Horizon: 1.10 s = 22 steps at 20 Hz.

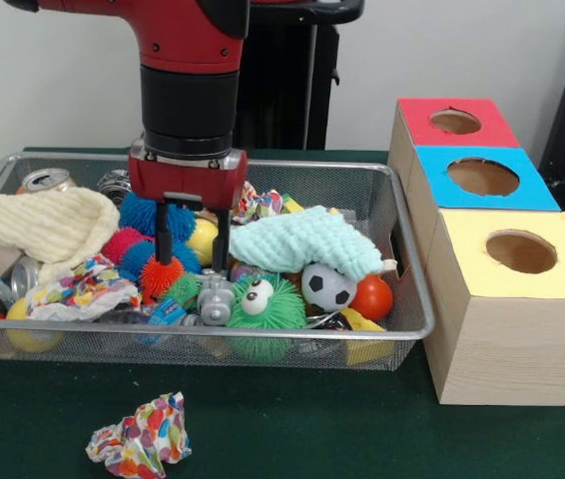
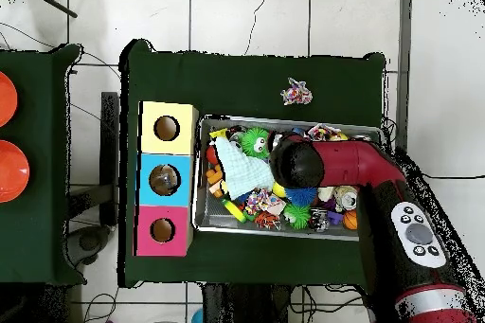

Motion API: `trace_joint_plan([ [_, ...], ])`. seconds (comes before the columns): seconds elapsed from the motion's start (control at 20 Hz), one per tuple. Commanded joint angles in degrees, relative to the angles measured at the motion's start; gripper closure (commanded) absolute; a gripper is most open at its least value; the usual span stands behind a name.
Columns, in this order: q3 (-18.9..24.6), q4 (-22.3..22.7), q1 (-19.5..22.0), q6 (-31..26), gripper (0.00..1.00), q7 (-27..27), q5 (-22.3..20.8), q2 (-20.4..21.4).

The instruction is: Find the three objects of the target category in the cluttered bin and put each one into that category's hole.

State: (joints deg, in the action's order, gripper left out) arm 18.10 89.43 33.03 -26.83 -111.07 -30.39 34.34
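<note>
The wire mesh bin (image 1: 213,334) is full of mixed clutter; in the overhead view its rim (image 2: 284,231) lies right of the boxes. My gripper (image 1: 193,261) hangs low over the bin's middle, open, with its fingertips among spiky rubber balls (image 1: 153,261) and nothing between them. In the overhead view the arm's wrist (image 2: 294,163) hides it. A bit of clear plastic with blue (image 1: 168,313) shows at the bin's front; I cannot pick out a whole crushed bottle. The red-topped box's hole (image 1: 455,122) is farthest from the camera; it also shows in the overhead view (image 2: 163,230).
Blue-topped box (image 1: 482,178) and yellow-topped box (image 1: 520,251) stand in line with the red one. In the bin: a cream cloth (image 1: 38,225), a mint cloth (image 1: 297,242), cans (image 1: 45,181), a small football (image 1: 327,287). A crumpled colourful wrapper (image 1: 141,437) lies on the green table.
</note>
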Motion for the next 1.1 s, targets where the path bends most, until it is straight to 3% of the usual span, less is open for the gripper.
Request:
trace_joint_plan([
  [0.05,-0.2,2.7,0.6,3.9,0.0,-0.5,-2.8,-2.9],
  [1.1,0.6,3.5,2.1,6.6,0.0,-0.3,-2.0,-4.0],
])
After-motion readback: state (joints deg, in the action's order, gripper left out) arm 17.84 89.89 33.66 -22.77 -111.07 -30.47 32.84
